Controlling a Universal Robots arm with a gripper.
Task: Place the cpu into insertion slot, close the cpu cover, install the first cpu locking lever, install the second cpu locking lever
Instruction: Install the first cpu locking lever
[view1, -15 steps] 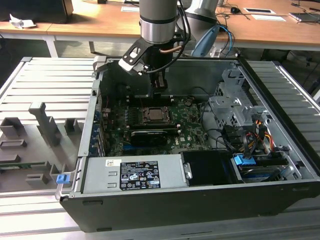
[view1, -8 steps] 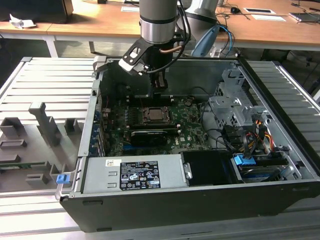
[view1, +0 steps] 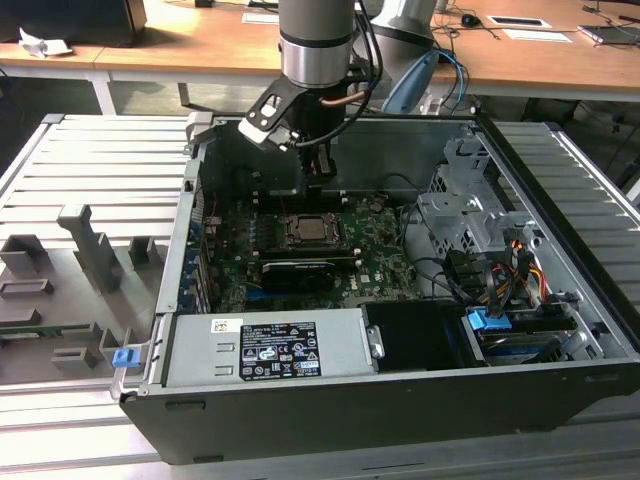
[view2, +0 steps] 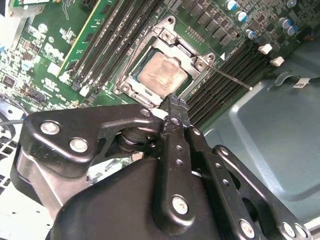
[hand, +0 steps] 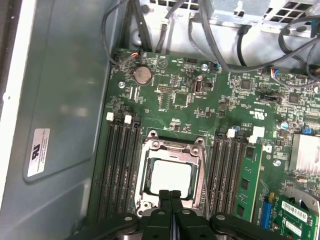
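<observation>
The cpu (hand: 170, 176) lies silvery face up inside the insertion slot (hand: 141, 204) on the green motherboard, and appears again at cpu (view2: 162, 75). The cpu cover (hand: 172, 148) lies flat around the chip, which shows through its window. In the second wrist view a thin locking lever (view2: 231, 78) sticks out sideways from the socket over the memory slots. My gripper (hand: 170, 194) hangs just above the socket's edge, fingers pressed together with nothing between them. In the exterior view the gripper (view1: 312, 190) sits at the far side of the socket (view1: 310, 229).
Black memory slots (hand: 117, 165) flank the socket on both sides. A long black card (view1: 297, 272) lies in front of it. The power supply (view1: 265, 350), drive cage (view1: 470, 215) and cable bundles (view1: 500, 270) crowd the case. A grey moulded tray (view1: 80, 260) stands at the exterior view's left.
</observation>
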